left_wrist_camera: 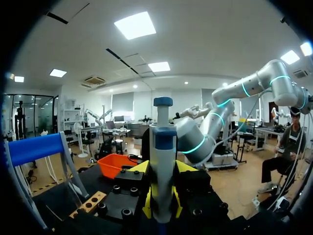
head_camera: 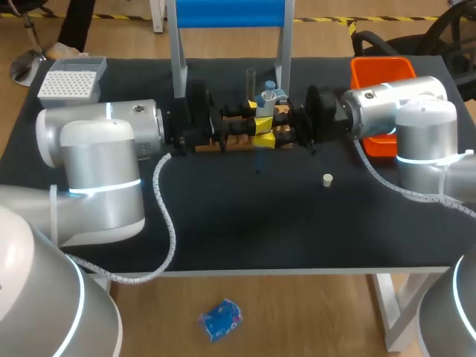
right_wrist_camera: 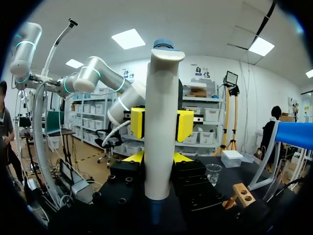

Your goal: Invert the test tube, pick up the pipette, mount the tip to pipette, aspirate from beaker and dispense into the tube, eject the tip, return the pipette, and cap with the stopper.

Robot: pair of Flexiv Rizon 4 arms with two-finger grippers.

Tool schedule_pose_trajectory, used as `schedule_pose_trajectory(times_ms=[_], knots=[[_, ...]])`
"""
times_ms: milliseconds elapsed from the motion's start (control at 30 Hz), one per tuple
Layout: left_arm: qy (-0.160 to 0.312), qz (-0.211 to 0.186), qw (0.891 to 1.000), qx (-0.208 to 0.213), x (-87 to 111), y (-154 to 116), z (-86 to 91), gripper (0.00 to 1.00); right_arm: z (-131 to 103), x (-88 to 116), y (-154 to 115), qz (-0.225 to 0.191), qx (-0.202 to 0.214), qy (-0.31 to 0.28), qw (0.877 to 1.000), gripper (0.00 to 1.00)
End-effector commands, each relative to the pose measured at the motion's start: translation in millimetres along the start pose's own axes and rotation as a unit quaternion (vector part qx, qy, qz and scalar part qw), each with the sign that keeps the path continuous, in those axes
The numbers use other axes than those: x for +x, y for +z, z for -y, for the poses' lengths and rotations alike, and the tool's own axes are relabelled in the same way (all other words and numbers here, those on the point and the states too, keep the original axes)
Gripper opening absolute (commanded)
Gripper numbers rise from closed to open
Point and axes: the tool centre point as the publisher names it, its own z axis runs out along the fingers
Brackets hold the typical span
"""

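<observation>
The grey-and-white pipette (head_camera: 265, 100) with a blue top stands upright over the middle of the table, held from the left. My left gripper (head_camera: 255, 131) comes in from the left, and its yellow fingertips (left_wrist_camera: 146, 208) press the pipette's body (left_wrist_camera: 163, 166). My right gripper (head_camera: 274, 132) comes in from the right and is opening around the same pipette (right_wrist_camera: 160, 122). The clear test tube (head_camera: 251, 78) stands upright in the wooden rack (head_camera: 230, 143) just behind the grippers. A small glass beaker (right_wrist_camera: 213, 172) sits beside the rack. The pale stopper (head_camera: 327, 179) lies alone on the black mat.
A white tip box (head_camera: 71, 80) sits at the back left corner. An orange bin (head_camera: 383, 71) stands at the back right, behind my right arm. A stand with a blue top bar (head_camera: 227, 15) rises behind the rack.
</observation>
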Motion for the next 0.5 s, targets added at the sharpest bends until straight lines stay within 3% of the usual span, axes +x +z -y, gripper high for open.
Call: schedule_pose_trajectory(times_ms=[33,267,500], knots=[[0.002,0.006,1.0,0.006,-3.0,-1.3,0.9,0.0,-1.0,2.5,-0.9,0.002,0.004,0.001,1.0,1.0],[0.005,0.039,0.999,0.01,-9.5,-10.0,11.3,0.0,-2.9,5.1,-17.6,0.019,0.025,0.008,0.999,1.0],[-0.002,0.126,0.992,-0.016,-34.1,-30.0,20.3,0.0,-21.4,2.9,-51.7,0.083,0.069,0.01,0.994,1.0]])
